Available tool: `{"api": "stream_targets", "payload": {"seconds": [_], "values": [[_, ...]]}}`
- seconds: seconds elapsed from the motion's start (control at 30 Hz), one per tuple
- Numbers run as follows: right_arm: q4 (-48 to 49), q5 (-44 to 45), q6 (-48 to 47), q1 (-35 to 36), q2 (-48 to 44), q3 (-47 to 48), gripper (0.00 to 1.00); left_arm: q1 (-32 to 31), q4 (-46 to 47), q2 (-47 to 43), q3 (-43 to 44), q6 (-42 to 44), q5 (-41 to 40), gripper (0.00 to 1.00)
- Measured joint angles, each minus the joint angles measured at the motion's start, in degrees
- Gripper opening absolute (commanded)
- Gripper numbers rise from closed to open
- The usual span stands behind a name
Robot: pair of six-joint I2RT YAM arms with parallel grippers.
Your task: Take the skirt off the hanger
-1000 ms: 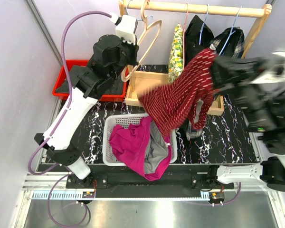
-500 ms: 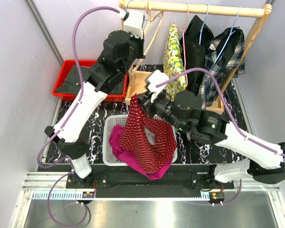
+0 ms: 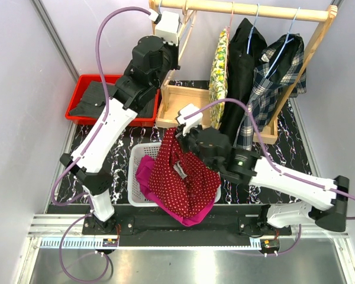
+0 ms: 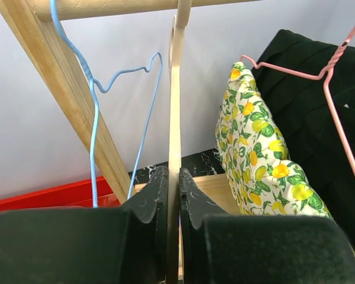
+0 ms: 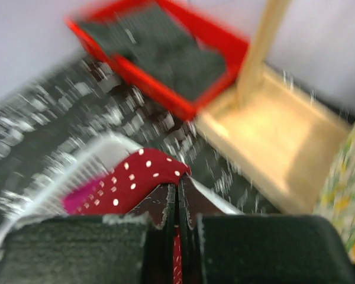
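Red white-dotted fabric skirt [image 3: 183,174] is off its hanger. It hangs bunched from the right pincer [image 3: 176,133], lower part draped into the white slatted plastic basket [image 3: 135,158], over a magenta garment [image 3: 147,177] and the basket's near rim.

Black white-veined marble-look desk [image 3: 284,160] carries everything. Light wooden clothes rack [image 3: 254,10] stands at the far side, with its tray base [image 3: 177,100] on the desk behind the basket. On its rail, left to right: yellow-and-green floral garment [image 3: 219,65], black garment [image 3: 242,59], dark plaid garment [image 3: 275,71]. Red plastic bin [image 3: 77,94] sits far left with dark folded cloth [image 3: 97,97] inside.

Left arm reaches up to the rail's left end. Left pincer [image 4: 173,183] is pinched on the flat edge of the pale wooden hanger [image 4: 175,112], both fingers touching it; the hanger is bare and its top is at the rail. Thin blue wire hanger [image 4: 94,118] hangs just left of it, and a pink wire hanger [image 4: 328,94] holds the floral piece on the right.

Right pincer is pressed together on a fold of the skirt, above the basket's far rim. The right wrist view is blurred, but red dotted cloth [image 5: 139,174] shows clamped between the fingers.
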Motion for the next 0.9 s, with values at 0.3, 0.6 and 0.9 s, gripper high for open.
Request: {"api": "stream_targets", "payload": {"seconds": [0.3,0.6,0.9], "values": [[0.11,-1.09,9.88,-7.48,5.53,-13.35,0.0,1.64,2.05,0.52,-4.72,-0.24,-0.35,0.0],[1.77,-2.58,14.19,-7.48,6.36,-15.15,0.0,2.03,7.48,-0.15,-9.66,-0.39,-0.31,0.0],[3.82,-4.66,18.6,-7.48,17.18,-17.57,0.0,1.99,4.02,-5.27,-12.59,-2.01,0.79,0.99]]}}
